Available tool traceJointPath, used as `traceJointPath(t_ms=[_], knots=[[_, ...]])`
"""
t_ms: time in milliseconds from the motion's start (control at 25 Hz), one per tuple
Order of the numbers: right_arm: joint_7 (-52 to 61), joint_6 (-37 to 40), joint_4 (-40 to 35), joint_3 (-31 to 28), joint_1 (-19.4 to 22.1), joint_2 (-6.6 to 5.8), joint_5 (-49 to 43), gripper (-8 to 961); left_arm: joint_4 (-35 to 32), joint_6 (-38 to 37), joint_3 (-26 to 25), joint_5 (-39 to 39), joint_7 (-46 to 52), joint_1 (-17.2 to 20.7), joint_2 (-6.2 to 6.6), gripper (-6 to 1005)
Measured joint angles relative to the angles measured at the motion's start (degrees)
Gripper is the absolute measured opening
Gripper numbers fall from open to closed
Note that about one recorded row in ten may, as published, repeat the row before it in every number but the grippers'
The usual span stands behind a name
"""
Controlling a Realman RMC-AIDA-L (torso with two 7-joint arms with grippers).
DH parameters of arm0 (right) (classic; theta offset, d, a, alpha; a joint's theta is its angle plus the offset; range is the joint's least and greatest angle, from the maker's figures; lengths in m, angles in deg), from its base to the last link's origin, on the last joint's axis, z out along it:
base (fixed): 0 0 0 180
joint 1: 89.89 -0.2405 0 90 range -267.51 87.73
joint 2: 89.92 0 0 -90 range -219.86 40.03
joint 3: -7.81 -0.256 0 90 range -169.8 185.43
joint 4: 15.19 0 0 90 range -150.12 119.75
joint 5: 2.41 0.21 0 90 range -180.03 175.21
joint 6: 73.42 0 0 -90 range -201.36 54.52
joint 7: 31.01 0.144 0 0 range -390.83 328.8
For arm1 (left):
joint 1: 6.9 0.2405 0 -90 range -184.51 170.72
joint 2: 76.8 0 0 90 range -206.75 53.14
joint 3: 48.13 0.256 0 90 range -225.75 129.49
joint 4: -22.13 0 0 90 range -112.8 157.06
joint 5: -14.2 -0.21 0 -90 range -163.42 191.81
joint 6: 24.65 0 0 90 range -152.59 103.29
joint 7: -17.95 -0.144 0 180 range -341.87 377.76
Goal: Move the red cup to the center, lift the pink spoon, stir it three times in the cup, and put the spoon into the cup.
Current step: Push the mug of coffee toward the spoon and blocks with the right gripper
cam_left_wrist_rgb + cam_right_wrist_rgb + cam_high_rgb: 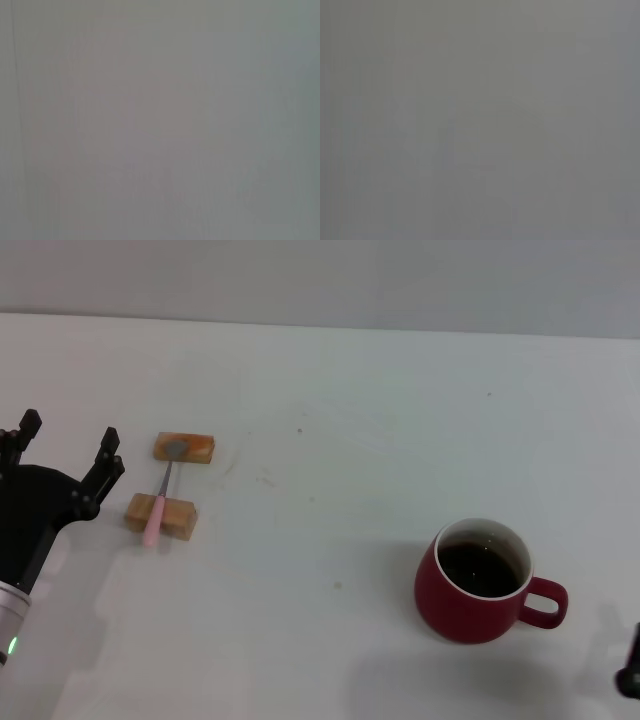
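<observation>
Midway up the head view, at the left edge, the black left gripper (pixel 68 445) hangs above the white tabletop (pixel 330 410), its two finger pairs spread apart and holding nothing.

Just right of it, in the middle left of the frame, the slim pink-handled spoon (pixel 160 498) with a thin metal neck and small grey bowl lies bridged across two tan wooden blocks (pixel 184 447), handle end on the nearer block, bowl on the farther one. It looks light and stiff. The part on the nearer block seems the best place to pinch it, around the pink handle, since the narrow metal neck would probably slip.

Toward the lower right sits the rounded dark-red ceramic mug (pixel 474 585), white inside and holding dark liquid, its loop handle pointing to the frame's right. I judge it heavy, glossy and breakable, and apt to spill if tilted; gripping the wall at the rim or the handle would suit, keeping it level while sliding toward the bare middle.

At the lower right corner only a dark sliver of the right gripper (pixel 630 668) shows; whether its fingers are apart or together cannot be told.

Count: one spoon, two blocks, one mug, two grippers. Both wrist views show only blank grey.
</observation>
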Motion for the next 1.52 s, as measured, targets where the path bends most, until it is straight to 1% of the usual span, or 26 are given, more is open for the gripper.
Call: traceJointPath(t_ms=[200,520,680,1080,1360,1520], knots=[[0.2,-2.5,1.8,-0.1,-0.1,0.00,-0.5,0,-0.1,0.0,0.0,-0.1,0.0,-0.2,0.01,861],[2.4,-3.3,2.6,-0.1,0.7,0.00,-0.5,0,0.1,0.0,0.0,-0.2,0.0,-0.3,-0.04,861],[5.7,-5.7,2.5,-0.2,0.7,0.00,-0.4,0,0.3,0.0,0.0,-0.2,0.0,-0.7,-0.06,861],[6.3,-10.4,2.7,0.2,0.9,0.00,-0.5,0,0.0,-0.1,0.0,-0.2,0.0,-1.4,-0.06,861],[6.4,-13.2,2.9,-0.1,0.2,0.00,-0.5,0,0.0,0.0,0.1,-0.2,0.0,-1.4,-0.06,861],[6.5,-14.5,3.1,-0.2,-1.3,0.00,-0.5,-1,-0.1,0.0,0.1,-0.2,0.0,-1.3,-0.08,860]])
